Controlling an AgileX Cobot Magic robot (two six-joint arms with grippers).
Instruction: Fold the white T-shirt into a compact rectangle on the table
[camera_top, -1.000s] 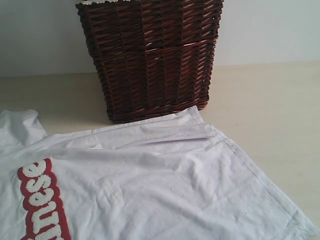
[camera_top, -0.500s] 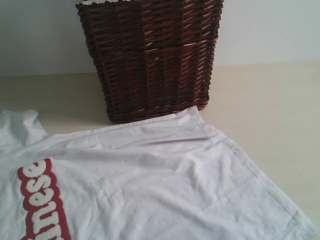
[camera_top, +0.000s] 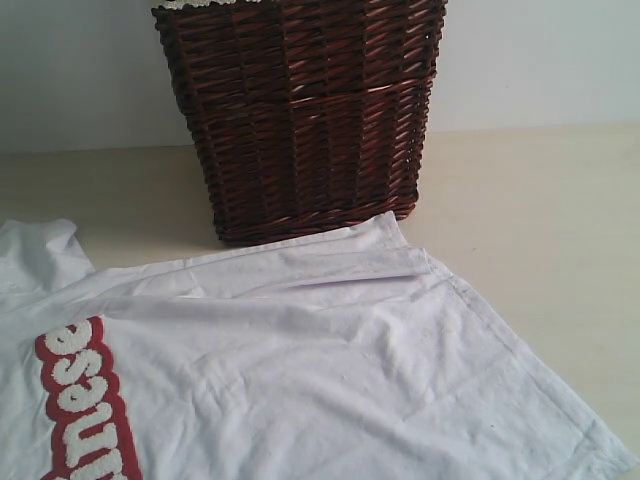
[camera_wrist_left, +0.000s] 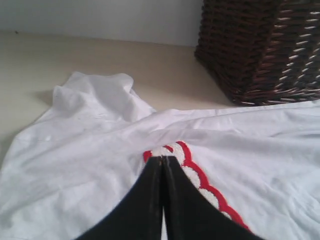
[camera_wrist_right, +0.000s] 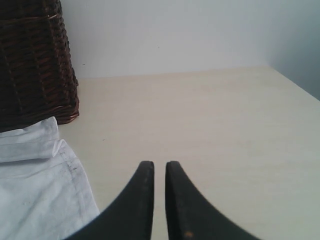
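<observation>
— Where did your shirt lie?
— On the table (camera_top: 540, 220), your white T-shirt (camera_top: 320, 370) lay spread at 6 o'clock, its edge just beside the dark wicker basket (camera_top: 300, 110) at 12.
— And your grippers?
— Your left gripper (camera_wrist_left: 162, 159) was closed in the air above the shirt's red band (camera_wrist_left: 192, 172). Your right gripper (camera_wrist_right: 160, 165), all but closed, held nothing.

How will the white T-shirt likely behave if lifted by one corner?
Probably floppy: the white T-shirt lies wrinkled, its sleeve bunched. The fuzzy red band may fold more stiffly. Pushed, it would likely ruck up on the table rather than slide whole.
</observation>
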